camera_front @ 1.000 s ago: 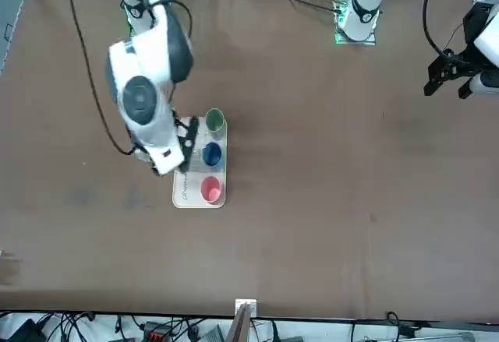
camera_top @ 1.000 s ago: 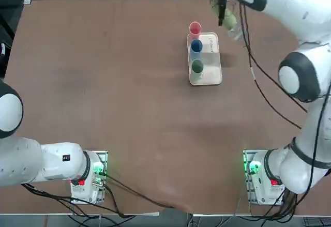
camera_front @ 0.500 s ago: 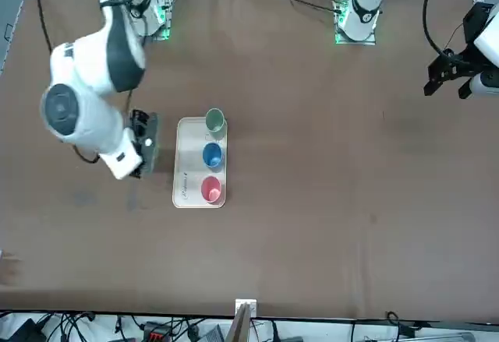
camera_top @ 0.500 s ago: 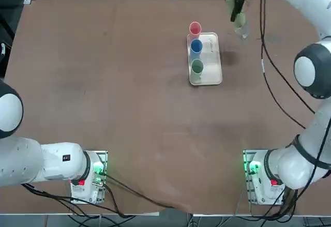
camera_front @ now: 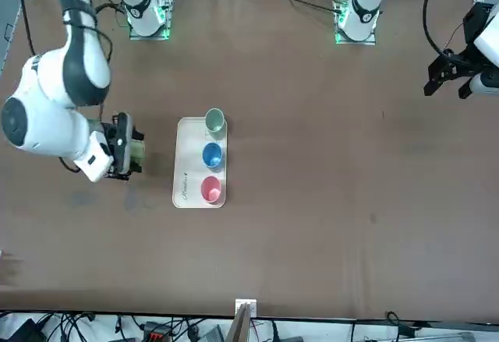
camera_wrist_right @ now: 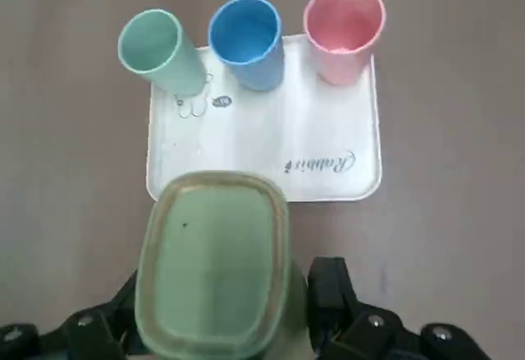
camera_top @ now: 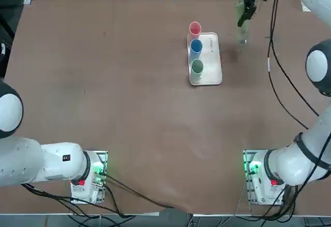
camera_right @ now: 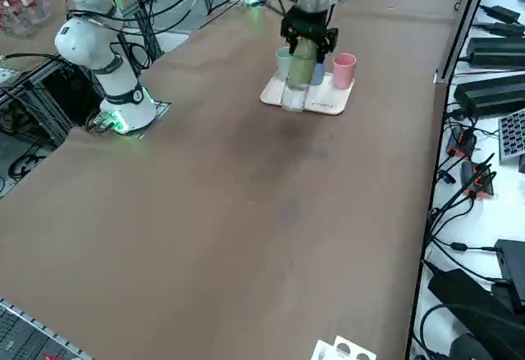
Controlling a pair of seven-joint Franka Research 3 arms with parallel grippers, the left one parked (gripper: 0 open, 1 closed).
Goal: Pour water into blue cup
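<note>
Clamped between the fingers of the right gripper [camera_top: 245,11] is the pale-green bottle [camera_right: 300,69], held upright with its green cap [camera_wrist_right: 215,262] topmost, just beside the white tray [camera_top: 212,61] on the robot's right and apart from it. Whether the bottle's base touches the table [camera_top: 129,82] cannot be told. On the tray a row of three cups is seen along its left edge: the pink cup [camera_top: 195,28] at the far end, the blue cup [camera_top: 196,46] in the middle, the green cup [camera_top: 197,67] nearest the robot. The tray's right half is bare. Open tabletop lies on all sides, with the far edge near the gripper.
</note>
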